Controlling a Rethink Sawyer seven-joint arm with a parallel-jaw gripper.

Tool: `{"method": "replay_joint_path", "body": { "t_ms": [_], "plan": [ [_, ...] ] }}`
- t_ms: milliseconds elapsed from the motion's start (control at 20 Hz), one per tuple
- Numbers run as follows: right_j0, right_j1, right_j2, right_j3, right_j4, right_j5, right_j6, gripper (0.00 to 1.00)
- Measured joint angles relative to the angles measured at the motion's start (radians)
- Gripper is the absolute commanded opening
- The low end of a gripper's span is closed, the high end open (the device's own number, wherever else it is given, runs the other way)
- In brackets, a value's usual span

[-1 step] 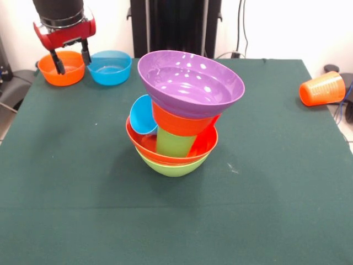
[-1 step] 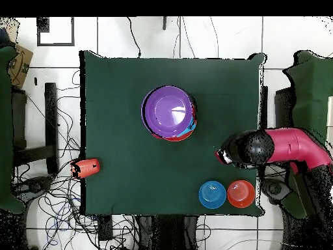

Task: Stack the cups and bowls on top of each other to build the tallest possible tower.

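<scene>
Fingers (image 1: 70,59) hang spread and empty over bare table; no writing visible.

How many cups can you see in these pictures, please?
4: an orange cup on its side at the table's edge, a light blue cup, a lime green cup and another orange cup inside the tower. Others may be hidden.

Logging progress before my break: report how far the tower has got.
Done: the tower stands mid-table, a green bowl at its base and a tilted purple bowl on top. In hand: nothing; the open claw hovers short of the small orange bowl. Left: that bowl, the blue bowl and the orange cup lying at the table's edge.
</scene>
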Motion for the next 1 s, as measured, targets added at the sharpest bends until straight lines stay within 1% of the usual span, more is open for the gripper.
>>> {"method": "replay_joint_path", "body": {
  "t_ms": [100, 500, 800, 1000],
  "plan": [
    [-0.003, -0.009, -0.008, 0.008, 0.000, -0.013, 0.000, 1.00],
    [-0.012, -0.074, -0.075, 0.085, 0.000, -0.121, 0.005, 1.00],
    [-0.004, -0.099, -0.135, 0.152, 0.000, -0.251, 0.046, 1.00],
    [0.018, -0.099, -0.184, 0.192, 0.000, -0.350, 0.098, 1.00]
  ]
}}
